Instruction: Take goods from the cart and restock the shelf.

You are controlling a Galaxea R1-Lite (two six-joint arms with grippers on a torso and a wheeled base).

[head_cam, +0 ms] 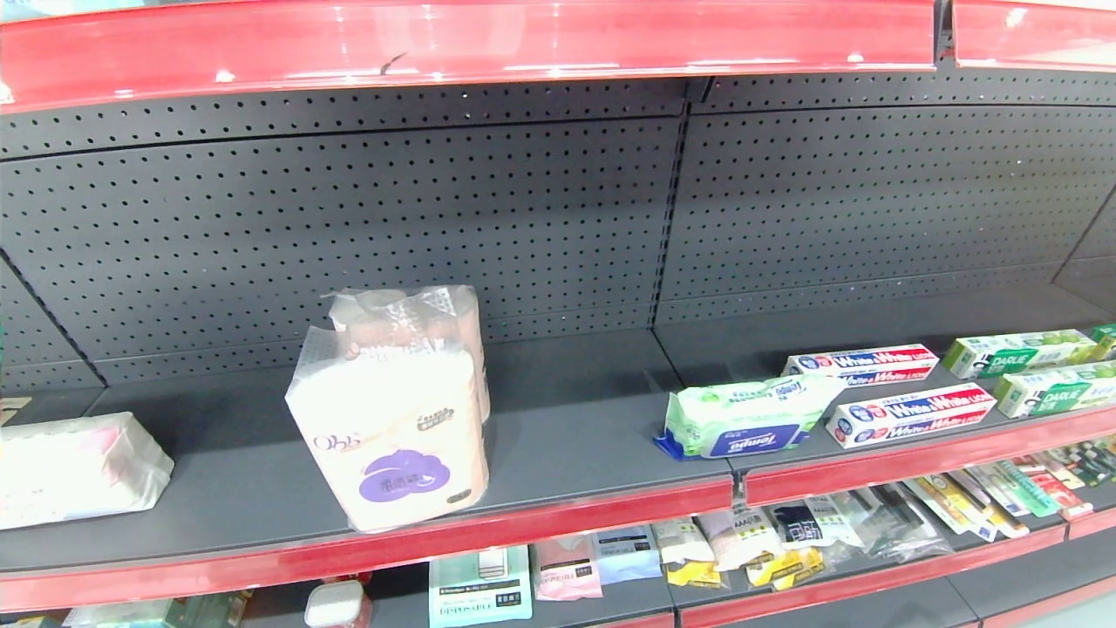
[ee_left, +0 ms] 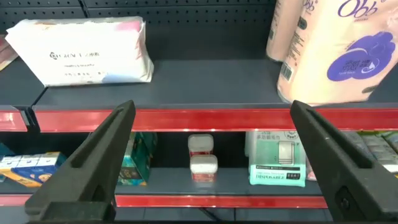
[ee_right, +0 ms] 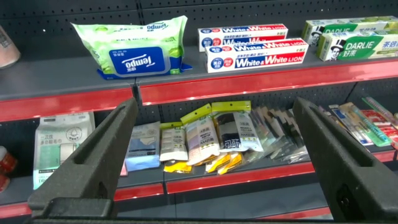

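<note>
Both claws spread wide and empty in front of the shelf.
The left gripper and right gripper hold their jaws fully apart with nothing between them, facing the red front edge of the dark grey metal shelf, probably free to fetch stock. A plastic-wrapped pack of white toilet rolls stands at that front edge. A green wet-wipes pack and red-and-white toothpaste boxes lie toward the right end, turned outward, likely for shoppers.

Edges cropping, packs overlapping.
Tissue pack is running off the head view's left edge; front toilet roll pack is covering the rear pack; green toothpaste box is getting clipped at right.
</note>
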